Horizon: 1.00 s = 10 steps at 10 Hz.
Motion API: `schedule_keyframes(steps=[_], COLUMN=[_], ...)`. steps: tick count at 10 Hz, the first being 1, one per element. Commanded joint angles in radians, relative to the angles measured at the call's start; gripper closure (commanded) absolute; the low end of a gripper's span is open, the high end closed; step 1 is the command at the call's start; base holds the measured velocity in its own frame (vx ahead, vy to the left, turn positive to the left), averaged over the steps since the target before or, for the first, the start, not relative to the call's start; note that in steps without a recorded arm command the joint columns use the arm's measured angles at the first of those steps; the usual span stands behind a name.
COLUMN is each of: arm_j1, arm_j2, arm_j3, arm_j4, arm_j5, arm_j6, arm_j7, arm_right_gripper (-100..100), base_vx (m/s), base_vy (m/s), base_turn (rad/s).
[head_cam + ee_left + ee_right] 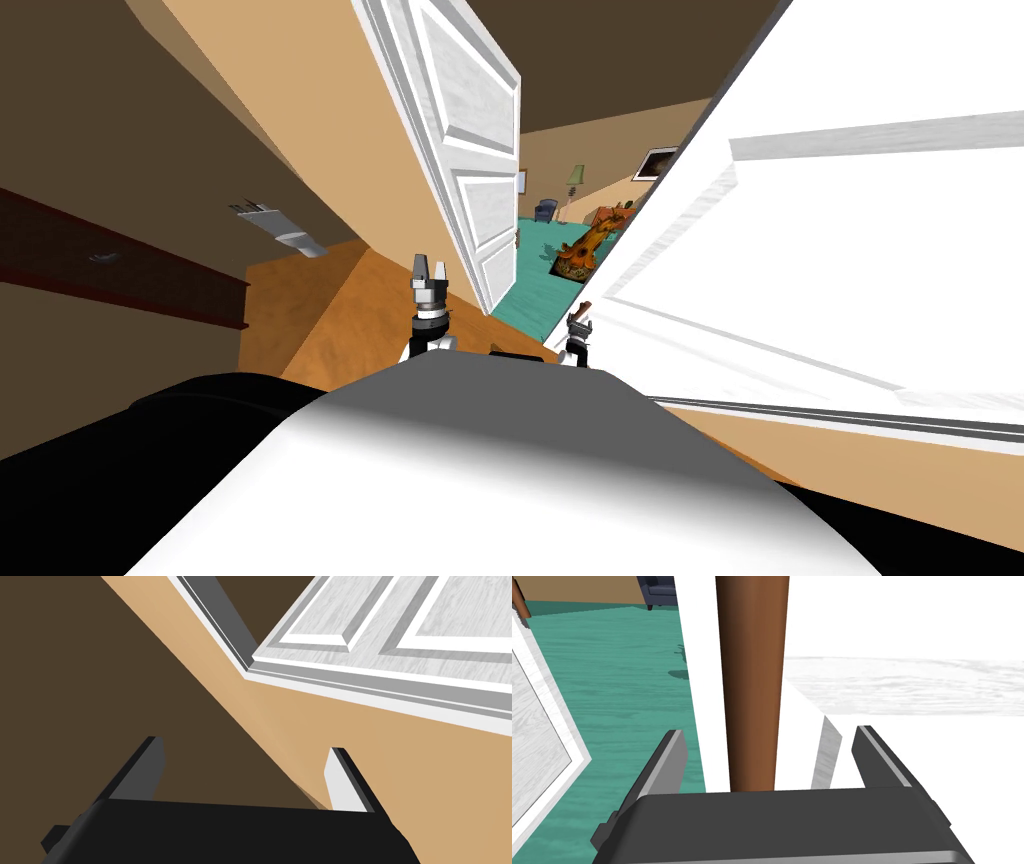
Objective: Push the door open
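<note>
Two white panelled door leaves stand ahead. The left door leaf point(470, 150) point(400, 626) is swung open. The right door leaf point(820, 250) point(912, 626) stands close on my right, and its brown handle point(584, 307) point(753, 676) runs between the fingers of my right gripper point(578, 325) point(772, 751). Those fingers are open and stand off the handle on both sides. My left gripper point(430, 270) point(245, 773) is raised near the foot of the left leaf, open and empty, pointing at a tan wall point(350, 736) beside the door frame.
Through the gap lies a room with a teal floor point(530, 290) point(612, 676), an orange guitar-shaped object point(580, 255), a dark armchair point(545, 210) and a floor lamp point(573, 180). An orange wooden floor point(340, 320) lies under me. A dark red ledge point(120, 270) runs along the left wall.
</note>
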Motion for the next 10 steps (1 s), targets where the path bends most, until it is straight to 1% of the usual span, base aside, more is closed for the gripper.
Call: schedule_keyframes(steps=[1, 2, 3, 8, 9, 10], arm_j1=[0.0, 0.001, 0.001, 0.001, -0.004, -0.004], arm_j2=[0.015, 0.009, 0.009, 0.009, -0.001, -0.005], arm_j3=[-0.003, -0.001, -0.001, -0.001, -0.011, -0.017], arm_j4=[0.002, 0.001, 0.001, 0.001, 0.001, 0.002], arm_j5=[-0.002, -0.001, -0.001, -0.001, -0.007, -0.01], arm_j6=[-0.002, -0.001, -0.001, -0.001, 0.001, 0.001], arm_j7=[-0.001, -0.001, -0.001, -0.001, 0.001, 0.002], arm_right_gripper=[-100, -100, 100, 100, 100, 100], base_vx=[0.205, 0.09, -0.012, -0.008, 0.118, 0.202], base_vy=[-0.094, -0.046, 0.006, 0.007, -0.012, 0.0], base_turn=[0.026, 0.014, -0.008, 0.005, -0.01, -0.048])
